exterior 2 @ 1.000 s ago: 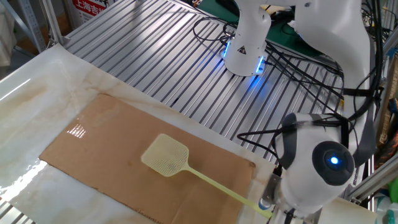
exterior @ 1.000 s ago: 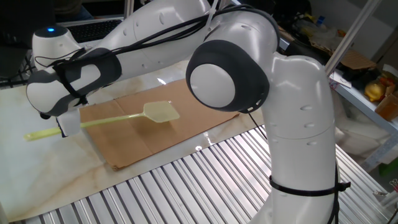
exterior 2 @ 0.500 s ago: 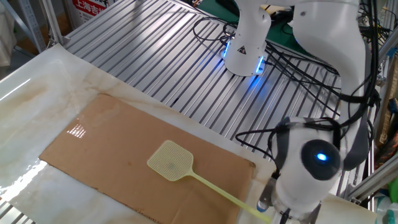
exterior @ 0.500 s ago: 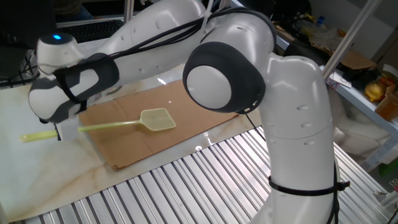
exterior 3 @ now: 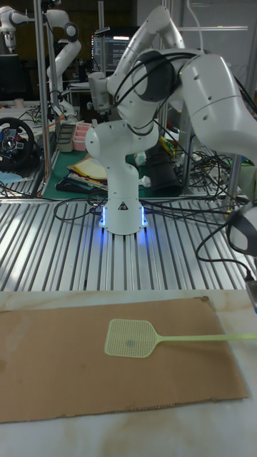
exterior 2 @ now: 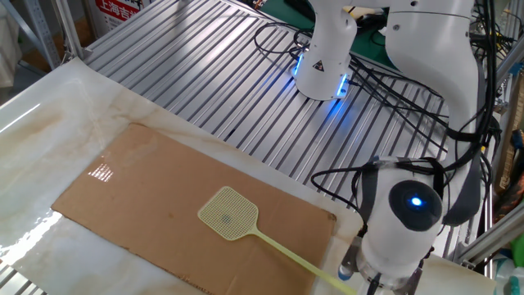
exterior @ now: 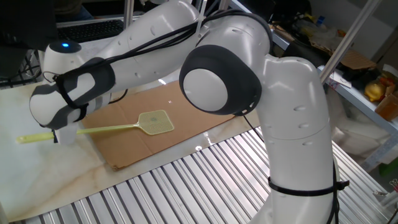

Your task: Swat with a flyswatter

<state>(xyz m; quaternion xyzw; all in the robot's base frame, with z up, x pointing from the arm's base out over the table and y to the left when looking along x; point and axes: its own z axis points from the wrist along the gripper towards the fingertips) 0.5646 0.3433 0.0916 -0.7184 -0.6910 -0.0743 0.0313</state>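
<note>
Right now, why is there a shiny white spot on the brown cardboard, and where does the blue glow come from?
In the other fixed view, a ceiling light glares off the cardboard as a white patch at its left part; blue light from the arm's base tints the ribbed metal. In the tall fixed view the same blue glows around the base. In one fixed view, the flyswatter looks sharp, with faint glare on the cardboard.

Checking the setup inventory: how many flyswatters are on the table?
1. The flyswatter has its mesh head over the cardboard sheet, its handle running off the sheet's edge toward the robot's hand.
</note>
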